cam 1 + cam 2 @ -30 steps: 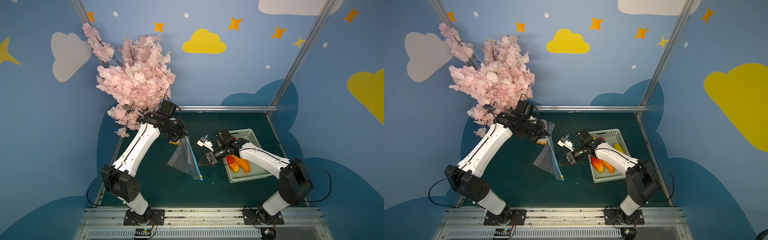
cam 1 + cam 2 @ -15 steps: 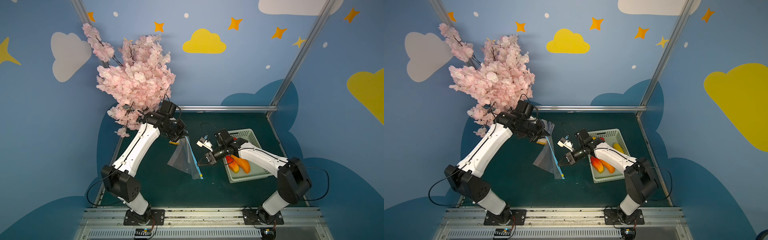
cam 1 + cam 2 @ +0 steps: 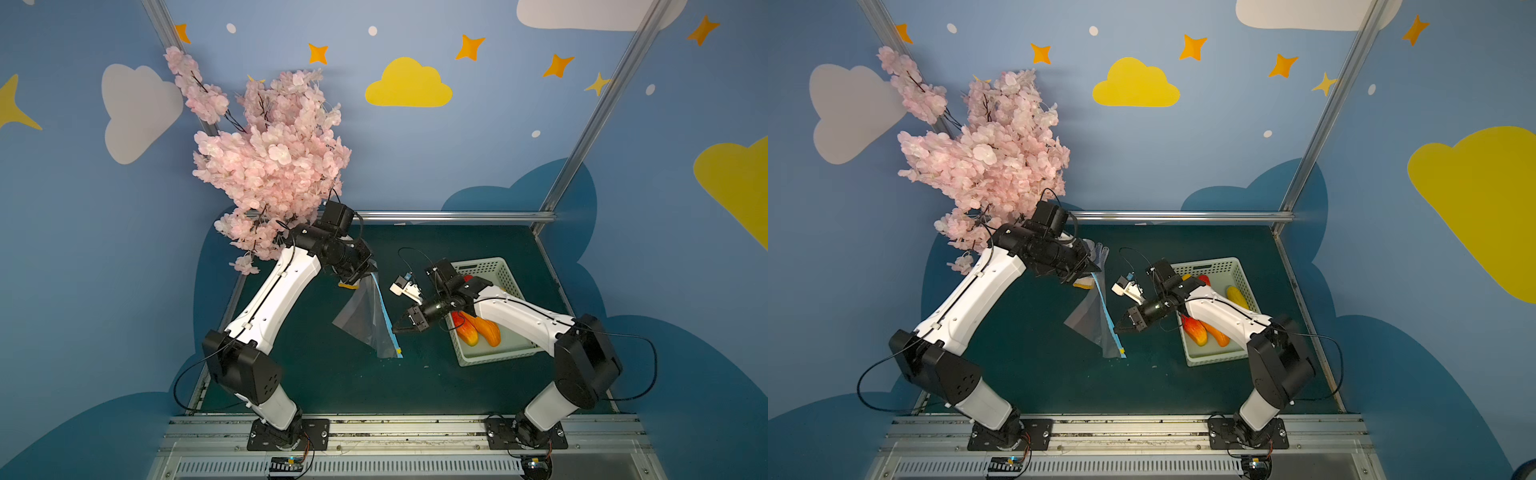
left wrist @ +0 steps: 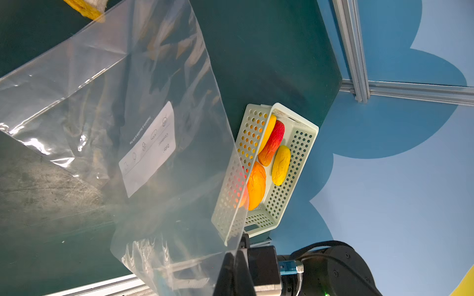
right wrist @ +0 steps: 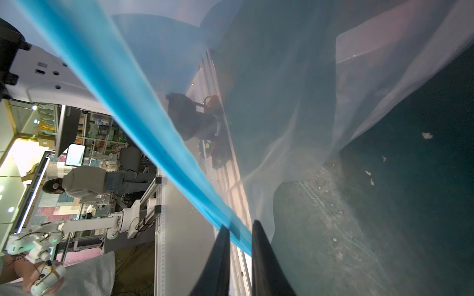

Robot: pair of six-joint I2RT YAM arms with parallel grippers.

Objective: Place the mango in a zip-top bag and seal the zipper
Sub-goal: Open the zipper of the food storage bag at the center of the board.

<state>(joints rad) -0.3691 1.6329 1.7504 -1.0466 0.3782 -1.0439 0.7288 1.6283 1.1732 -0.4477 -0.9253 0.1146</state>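
The left end effector (image 3: 360,277), clenched on the upper corner of the zip-top bag (image 3: 365,320), holds it hanging over the middle of the bench (image 3: 311,374). The bag's lower corner reaches down to the bench surface. The zipper (image 5: 143,128) runs down the bag edge facing the right end effector (image 5: 240,225). Its fingers (image 5: 259,243) stand narrowly apart astride the strip near its lower end; whether they pinch it cannot be told. The mangoes (image 3: 478,332) lie in the perforated basket (image 3: 492,358) near the bench's right edge.
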